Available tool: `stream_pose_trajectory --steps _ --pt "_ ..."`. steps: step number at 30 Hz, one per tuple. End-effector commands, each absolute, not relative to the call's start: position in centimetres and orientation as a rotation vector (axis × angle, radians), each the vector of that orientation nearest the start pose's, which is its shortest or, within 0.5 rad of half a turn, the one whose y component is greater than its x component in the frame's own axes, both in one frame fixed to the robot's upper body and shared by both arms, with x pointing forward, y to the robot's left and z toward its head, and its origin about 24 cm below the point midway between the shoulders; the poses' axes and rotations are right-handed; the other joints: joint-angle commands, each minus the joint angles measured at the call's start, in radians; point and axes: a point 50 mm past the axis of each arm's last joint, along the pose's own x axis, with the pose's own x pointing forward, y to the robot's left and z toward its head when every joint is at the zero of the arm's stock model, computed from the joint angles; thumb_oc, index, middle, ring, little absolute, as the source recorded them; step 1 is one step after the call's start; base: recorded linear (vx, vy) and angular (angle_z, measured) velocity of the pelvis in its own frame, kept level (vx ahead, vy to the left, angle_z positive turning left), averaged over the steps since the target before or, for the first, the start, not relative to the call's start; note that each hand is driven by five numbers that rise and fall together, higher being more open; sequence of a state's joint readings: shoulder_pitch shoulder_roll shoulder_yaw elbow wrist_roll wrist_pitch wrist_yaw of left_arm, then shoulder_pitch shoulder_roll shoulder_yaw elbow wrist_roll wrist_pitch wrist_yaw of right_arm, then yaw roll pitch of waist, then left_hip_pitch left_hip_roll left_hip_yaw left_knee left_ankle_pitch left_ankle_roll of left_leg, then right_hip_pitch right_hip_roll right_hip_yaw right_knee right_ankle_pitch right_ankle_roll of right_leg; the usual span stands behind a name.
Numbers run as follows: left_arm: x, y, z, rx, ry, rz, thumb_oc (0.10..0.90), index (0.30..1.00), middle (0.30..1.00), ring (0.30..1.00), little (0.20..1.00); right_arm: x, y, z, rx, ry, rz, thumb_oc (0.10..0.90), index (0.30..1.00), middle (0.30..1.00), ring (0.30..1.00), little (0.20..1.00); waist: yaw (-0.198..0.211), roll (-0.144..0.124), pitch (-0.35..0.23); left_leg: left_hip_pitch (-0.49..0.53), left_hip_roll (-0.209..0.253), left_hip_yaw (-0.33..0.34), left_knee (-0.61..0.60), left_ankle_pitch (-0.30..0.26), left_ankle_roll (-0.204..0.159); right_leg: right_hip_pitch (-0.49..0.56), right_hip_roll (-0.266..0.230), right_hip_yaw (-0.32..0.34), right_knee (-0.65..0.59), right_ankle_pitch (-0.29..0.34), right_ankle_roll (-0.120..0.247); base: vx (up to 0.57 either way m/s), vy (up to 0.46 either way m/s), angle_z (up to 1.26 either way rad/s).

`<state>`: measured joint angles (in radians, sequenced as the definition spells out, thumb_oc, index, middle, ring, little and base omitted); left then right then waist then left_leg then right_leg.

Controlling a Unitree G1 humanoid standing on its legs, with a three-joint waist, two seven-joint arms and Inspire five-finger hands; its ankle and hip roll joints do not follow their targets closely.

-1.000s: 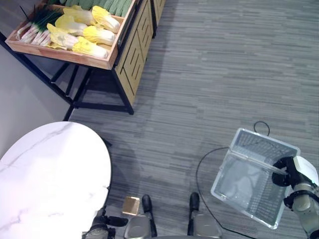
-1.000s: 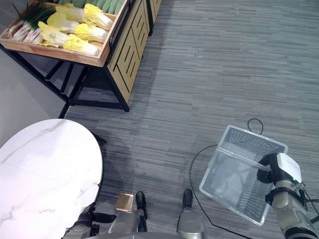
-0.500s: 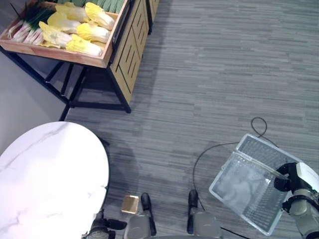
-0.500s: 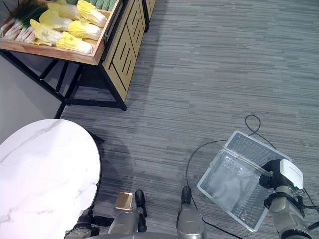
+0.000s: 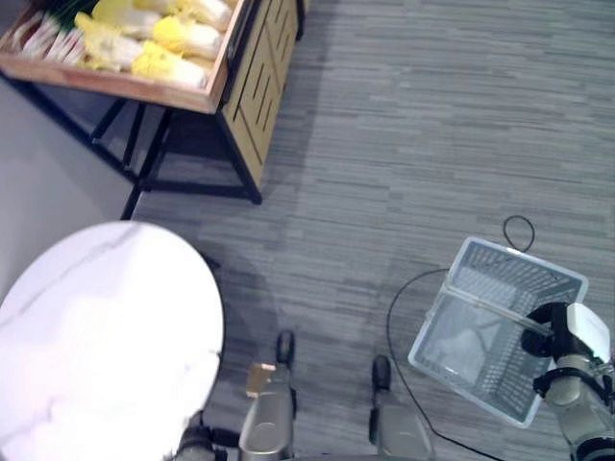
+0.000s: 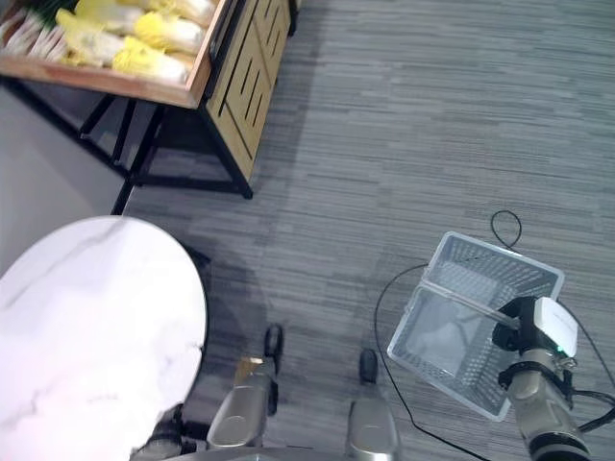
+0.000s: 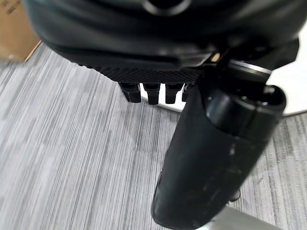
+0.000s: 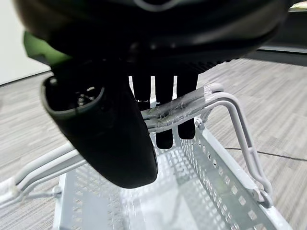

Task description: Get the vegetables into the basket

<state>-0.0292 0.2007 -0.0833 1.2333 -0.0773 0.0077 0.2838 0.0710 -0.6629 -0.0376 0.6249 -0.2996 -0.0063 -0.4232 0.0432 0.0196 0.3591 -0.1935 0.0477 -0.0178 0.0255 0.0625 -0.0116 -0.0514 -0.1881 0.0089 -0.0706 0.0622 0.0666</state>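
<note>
The right robot hand (image 8: 144,72) has its fingers curled round the handle (image 8: 192,103) of the white basket (image 5: 500,331). The basket looks empty. The left robot hand (image 7: 192,143) holds nothing, fingers tucked in.

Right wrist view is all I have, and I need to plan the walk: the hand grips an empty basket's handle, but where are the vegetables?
Observer: The yellow cabbages lie in a wooden crate on a stand, far off to the robot's front left, across the grey floor from the basket that the right hand carries.
Operator: Anything near the route?
Observer: A round white table stands at the robot's near left.
Operator: And the left hand?
Observer: The left hand hangs beside that table's edge, holding nothing.
</note>
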Motion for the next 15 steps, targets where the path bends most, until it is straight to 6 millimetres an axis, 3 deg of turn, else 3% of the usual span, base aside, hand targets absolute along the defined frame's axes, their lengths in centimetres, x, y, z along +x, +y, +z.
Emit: stream_pose_trajectory --steps 1,2,3,5,6,11,13,15 --pt "9.2 27.0 -14.9 0.479 1.182 0.389 0.900 1.000 1.000 1.000 1.000 20.2 -38.5 3.9 -1.114 0.288 -0.641 0.400 0.300 0.300 0.300 0.300 0.016 -0.043 -0.088 -0.105 0.048 0.019 0.024 0.087 -0.070 0.070 0.037 -0.050 0.194 -0.190 0.097 0.20 0.226 -0.42" --pt "9.5 27.1 -14.8 0.487 1.171 0.385 0.900 1.000 1.000 1.000 1.000 20.3 -38.4 3.7 -1.107 0.298 -0.643 0.400 0.300 0.300 0.300 0.300 0.013 -0.048 -0.088 -0.104 0.040 0.031 0.033 0.074 -0.059 0.061 0.028 -0.046 0.202 -0.173 0.106 0.31 0.400 -0.52" --pt "10.4 27.5 -14.4 0.489 1.139 0.387 0.900 1.000 1.000 1.000 1.000 20.6 -38.2 3.1 -1.079 0.313 -0.656 0.400 0.300 0.300 0.300 0.300 0.010 -0.069 -0.091 -0.104 0.011 0.055 0.055 0.032 -0.029 0.034 -0.003 -0.035 0.217 -0.100 0.128 0.32 0.447 -0.48" --pt "11.1 27.9 -14.1 0.488 1.115 0.412 0.900 1.000 1.000 1.000 1.000 21.0 -37.6 2.6 -1.044 0.320 -0.667 0.400 0.300 0.300 0.300 0.300 0.009 -0.082 -0.093 -0.092 -0.020 0.065 0.061 -0.006 -0.002 0.008 -0.029 -0.041 0.256 -0.009 0.142 0.30 0.440 -0.35" --pt "11.2 28.2 -13.9 0.491 1.112 0.420 0.900 1.000 1.000 1.000 1.000 21.2 -37.5 2.5 -1.032 0.323 -0.672 0.400 0.300 0.300 0.300 0.300 0.010 -0.080 -0.088 -0.077 -0.028 0.064 0.056 -0.021 0.014 -0.024 -0.029 -0.048 0.332 0.013 0.139 0.16 0.246 -0.15" --pt "11.3 28.6 -13.7 0.488 1.107 0.439 0.900 1.000 1.000 1.000 1.000 21.7 -37.1 2.5 -1.032 0.312 -0.657 0.400 0.300 0.300 0.300 0.300 0.005 -0.061 -0.062 -0.016 -0.045 0.075 0.048 -0.058 0.041 -0.118 -0.015 -0.093 0.495 0.030 0.115 0.10 0.182 -0.02" --pt "11.5 28.6 -13.7 0.489 1.107 0.441 0.900 1.000 1.000 1.000 1.000 22.1 -37.0 2.9 -1.021 0.292 -0.664 0.400 0.300 0.300 0.300 0.300 -0.010 -0.052 -0.033 0.022 -0.049 0.071 0.052 -0.081 0.040 -0.196 0.012 -0.133 0.429 -0.036 0.091 0.19 0.058 -0.21" --pt "11.5 28.4 -13.8 0.492 1.113 0.437 0.900 1.000 1.000 1.000 1.000 22.4 -36.9 3.3 -1.013 0.270 -0.674 0.400 0.300 0.300 0.300 0.300 -0.021 -0.049 -0.020 0.042 -0.056 0.063 0.061 -0.101 0.034 -0.229 0.016 -0.137 0.359 -0.040 0.094 0.16 -0.038 0.08"
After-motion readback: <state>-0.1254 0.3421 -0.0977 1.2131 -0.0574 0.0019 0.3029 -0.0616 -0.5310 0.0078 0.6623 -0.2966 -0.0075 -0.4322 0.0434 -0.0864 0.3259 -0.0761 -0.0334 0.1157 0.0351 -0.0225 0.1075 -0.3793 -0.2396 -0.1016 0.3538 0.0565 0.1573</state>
